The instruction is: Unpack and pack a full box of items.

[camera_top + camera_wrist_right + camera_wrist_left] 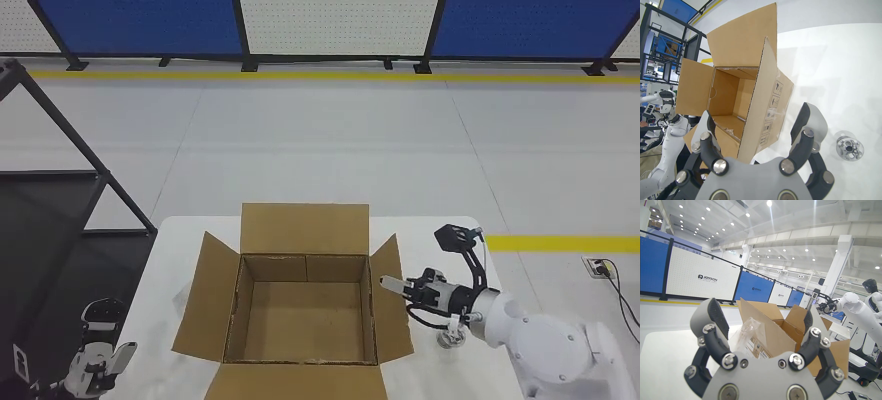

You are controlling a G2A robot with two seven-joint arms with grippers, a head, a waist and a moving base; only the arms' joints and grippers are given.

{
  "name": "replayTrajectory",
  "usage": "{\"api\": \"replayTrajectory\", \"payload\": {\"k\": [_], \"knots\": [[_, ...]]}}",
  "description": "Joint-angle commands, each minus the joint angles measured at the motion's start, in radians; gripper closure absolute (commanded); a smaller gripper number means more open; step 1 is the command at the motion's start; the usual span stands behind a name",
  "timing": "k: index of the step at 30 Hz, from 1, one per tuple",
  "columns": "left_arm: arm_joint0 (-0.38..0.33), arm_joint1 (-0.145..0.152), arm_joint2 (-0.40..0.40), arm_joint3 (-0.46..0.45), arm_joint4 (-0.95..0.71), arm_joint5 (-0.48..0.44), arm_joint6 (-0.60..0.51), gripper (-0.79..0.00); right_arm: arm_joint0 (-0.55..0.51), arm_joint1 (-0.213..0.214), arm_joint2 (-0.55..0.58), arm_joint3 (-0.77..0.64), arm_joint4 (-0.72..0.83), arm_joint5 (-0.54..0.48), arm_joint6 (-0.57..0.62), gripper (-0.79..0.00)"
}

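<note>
One cardboard box (305, 230) stands in the middle of the white table (420, 232), open at the top, with all four flaps folded outward. The right gripper (757, 111) is at the box's right side, over the right flap. Its jaws are released and spread wide. In its wrist view one finger (710, 125) lies toward the inside of the box and the other finger (805, 117) toward the printed outer wall; whether either touches the cardboard cannot be told. One small metal spool (849, 148) stands on the table beside this arm, apart from the box. The left gripper (762, 313) is low at the table's near left corner, well apart from the box, and faces it with jaws released and nothing between them. One crumpled clear plastic bag (745, 332) lies against the box's left side, in front of that gripper.
</note>
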Motion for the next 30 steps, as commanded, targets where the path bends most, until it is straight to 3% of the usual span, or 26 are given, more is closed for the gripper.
{"api": "replayTrajectory", "payload": {"k": [1,10,19,21,23,24,30], "knots": [[0.000,0.000,0.000,0.000,0.000,0.000,0.000,-0.785,0.001,0.000,-0.001,0.001,-0.001,0.000,-0.002,-0.785],[0.000,0.000,0.000,0.000,0.000,0.000,0.000,-0.785,-0.015,0.003,-0.013,-0.009,-0.019,-0.026,-0.012,-0.785],[0.000,0.000,0.000,0.000,0.000,0.000,0.000,-0.785,0.040,0.009,-0.050,-0.025,-0.064,0.131,0.096,-0.785],[0.000,0.000,0.000,0.000,0.000,0.000,0.000,-0.785,0.066,0.010,-0.069,-0.014,-0.078,0.162,0.133,-0.320],[0.000,0.000,0.000,0.000,0.000,0.000,0.000,-0.785,0.091,0.010,-0.088,0.000,-0.092,0.189,0.155,-0.077],[0.000,0.000,0.000,0.000,0.000,0.000,0.000,-0.785,0.103,0.010,-0.098,0.005,-0.099,0.199,0.165,0.000],[0.000,0.000,0.000,0.000,0.000,0.000,0.000,-0.785,0.154,0.010,-0.135,0.053,-0.094,0.237,0.185,0.000]]}}
